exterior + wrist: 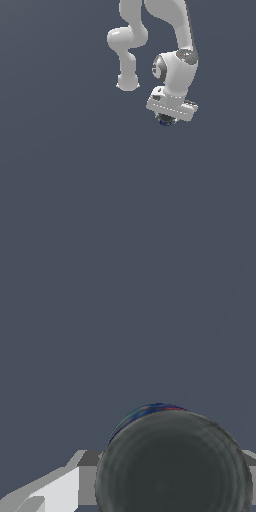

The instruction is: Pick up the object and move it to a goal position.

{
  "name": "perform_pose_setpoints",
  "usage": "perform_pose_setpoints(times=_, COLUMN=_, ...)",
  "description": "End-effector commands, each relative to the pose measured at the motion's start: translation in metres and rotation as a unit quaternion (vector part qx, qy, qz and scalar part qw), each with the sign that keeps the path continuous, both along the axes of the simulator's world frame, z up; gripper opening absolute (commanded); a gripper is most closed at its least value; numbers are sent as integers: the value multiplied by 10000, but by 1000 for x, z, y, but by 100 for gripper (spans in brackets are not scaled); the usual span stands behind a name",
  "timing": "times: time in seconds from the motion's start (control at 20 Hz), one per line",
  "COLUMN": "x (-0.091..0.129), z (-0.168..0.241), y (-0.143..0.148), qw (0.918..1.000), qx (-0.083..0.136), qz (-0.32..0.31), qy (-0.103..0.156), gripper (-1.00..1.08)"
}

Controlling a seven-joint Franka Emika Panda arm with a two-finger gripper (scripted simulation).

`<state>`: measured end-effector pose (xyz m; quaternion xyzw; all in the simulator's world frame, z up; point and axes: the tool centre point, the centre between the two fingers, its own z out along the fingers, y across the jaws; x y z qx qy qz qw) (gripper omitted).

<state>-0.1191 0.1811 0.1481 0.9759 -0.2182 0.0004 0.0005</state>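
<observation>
Dark, roundish object (165, 120) with faint blue tint sits tucked right under white gripper (169, 118), touching its underside in exterior view. On my wrist feed object (172, 463) fills much of frame, grey-black, ringed surface, blue-green edge along its rim. Gripper fingers (55, 491) show pale beside can; I cannot tell whether they clamp it. White arm (175, 35) drops in from above. All around, plain slate-grey background (65, 175).

Arm (175, 75) is glossy white with a dark grey joint patch. The can (164, 120) under the white gripper (167, 119) is dark charcoal, faint concentric rings, with a blue-green-red streak along its rim. Backdrop is flat slate blue-grey.
</observation>
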Motion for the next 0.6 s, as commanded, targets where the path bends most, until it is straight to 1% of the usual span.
perform_pose_setpoints(times=0.0, x=-3, z=13, y=19, qw=10000, qx=-3, qz=-9, qy=-1, gripper=-100)
perform_pose_setpoints(times=0.3, x=-8, z=31, y=49, qw=10000, qx=0, qz=-9, qy=1, gripper=-100)
perform_pose_setpoints(times=0.55, x=-7, z=35, y=57, qw=10000, qx=4, qz=-8, qy=2, gripper=-100)
